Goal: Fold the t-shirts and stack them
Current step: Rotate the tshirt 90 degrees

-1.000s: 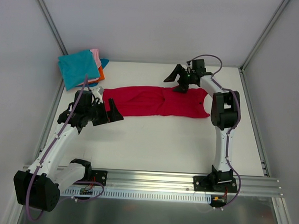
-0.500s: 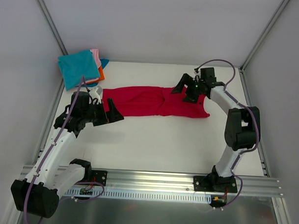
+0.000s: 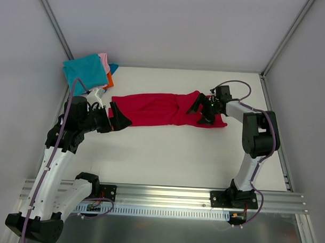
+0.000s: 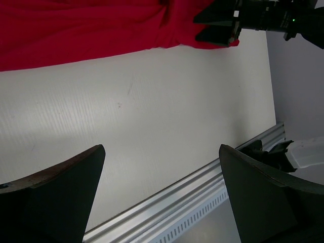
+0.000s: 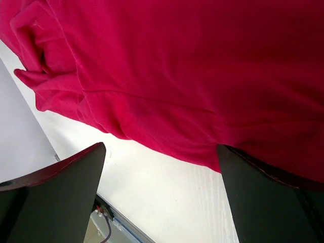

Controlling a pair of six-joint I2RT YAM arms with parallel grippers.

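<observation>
From the top camera, the red t-shirt [image 3: 163, 108] is lying stretched out in a long band across the middle of the white table [image 3: 177, 154], folded lengthwise, with its sleeves bunching near the right end. A stack of folded t-shirts [image 3: 89, 73] is sitting at the far left corner, a teal one on top with pink, orange and blue edges showing beneath it. The left gripper [image 3: 120, 118] is hanging at the left end of the red shirt with its fingers spread wide and nothing between them, while the right gripper [image 3: 200, 110] is hovering over the right part of the shirt, its fingers likewise parted. In the left wrist view, the left gripper [image 4: 162, 202] is showing two dark fingers [image 4: 55, 197] standing wide apart over bare table, the red t-shirt [image 4: 91, 25] running along the top of the picture, and the right gripper [image 4: 217, 23] is reaching over its far end. In the right wrist view, the right gripper [image 5: 162, 197] is spreading its fingers [image 5: 50, 197] wide over the red t-shirt [image 5: 192, 71], whose wrinkled hem is lying on the table [image 5: 157, 202] between them; whether they are touching the cloth cannot be told.
</observation>
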